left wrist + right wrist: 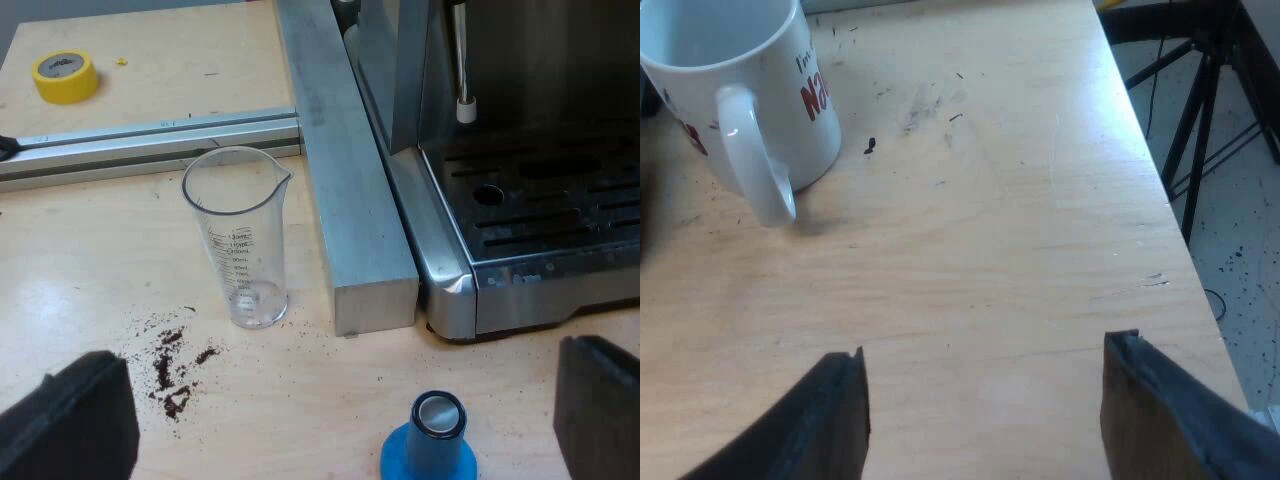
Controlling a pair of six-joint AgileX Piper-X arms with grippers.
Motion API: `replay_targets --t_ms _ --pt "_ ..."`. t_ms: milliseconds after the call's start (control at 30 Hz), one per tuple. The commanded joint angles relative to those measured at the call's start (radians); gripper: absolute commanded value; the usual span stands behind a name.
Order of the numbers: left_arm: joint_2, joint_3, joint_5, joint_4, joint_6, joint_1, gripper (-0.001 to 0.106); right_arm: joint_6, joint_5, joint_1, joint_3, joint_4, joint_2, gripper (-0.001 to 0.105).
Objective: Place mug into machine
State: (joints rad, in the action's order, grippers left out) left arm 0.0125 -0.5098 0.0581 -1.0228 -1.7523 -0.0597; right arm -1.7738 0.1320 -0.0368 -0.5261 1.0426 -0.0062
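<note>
A white mug [735,95] with red lettering stands upright on the wooden table, its handle turned toward my right gripper [985,400]. That gripper is open and hangs some way short of the mug, with bare wood between its fingers. My left gripper [345,425] is open too, low over the table near the espresso machine [520,190]. The machine's slotted drip tray [555,215] has nothing standing on it, and a steam wand [462,60] hangs above it. A blue tamper [430,445] stands between my left fingers, untouched.
A clear measuring glass [240,235] stands by a grey metal bar [345,170] that runs along the machine's side. Spilled coffee grounds [175,365] lie near it. A yellow tape roll [65,77] sits beyond a metal rail. The table edge [1170,200] drops off near my right gripper, tripod legs below.
</note>
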Motion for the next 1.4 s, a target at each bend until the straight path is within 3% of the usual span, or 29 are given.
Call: replay_targets --t_ms 33,133,267,333,467,733,900,1100,1267,1400 --pt "0.139 -0.001 0.027 0.009 0.0 0.001 0.085 -0.002 -0.02 -0.001 -0.011 -0.007 -0.043 0.054" --pt "0.131 -0.017 0.076 -0.016 0.0 0.001 0.085 -0.011 -0.101 -0.001 -0.026 -0.007 -0.025 0.054" --pt "0.101 -0.046 0.134 -0.034 0.0 -0.015 0.085 -0.031 -0.155 -0.001 -0.072 -0.005 0.034 0.071" --pt "0.089 -0.053 0.154 -0.026 0.0 -0.03 0.085 -0.042 -0.16 -0.001 -0.08 -0.005 0.041 0.072" --pt "0.025 -0.064 0.263 -0.003 0.0 -0.134 0.085 -0.133 -0.237 -0.004 -0.124 -0.007 0.132 0.07" --pt "-0.064 -0.018 0.321 0.086 0.087 -0.312 0.085 -0.176 -0.28 -0.045 -0.125 -0.03 0.235 0.07" --pt "-0.073 0.104 0.366 0.247 0.101 -0.381 0.085 -0.176 -0.341 -0.053 -0.093 -0.114 0.274 0.07" --pt "-0.075 0.236 0.392 0.425 0.101 -0.394 0.085 -0.176 -0.346 -0.056 -0.003 -0.23 0.286 0.07" --pt "-0.081 0.278 0.395 0.464 0.101 -0.394 0.085 -0.09 -0.327 -0.056 0.08 -0.36 0.288 0.07" --pt "-0.09 0.28 0.395 0.468 0.101 -0.394 0.085 -0.084 -0.327 -0.056 0.172 -0.525 0.292 0.07"
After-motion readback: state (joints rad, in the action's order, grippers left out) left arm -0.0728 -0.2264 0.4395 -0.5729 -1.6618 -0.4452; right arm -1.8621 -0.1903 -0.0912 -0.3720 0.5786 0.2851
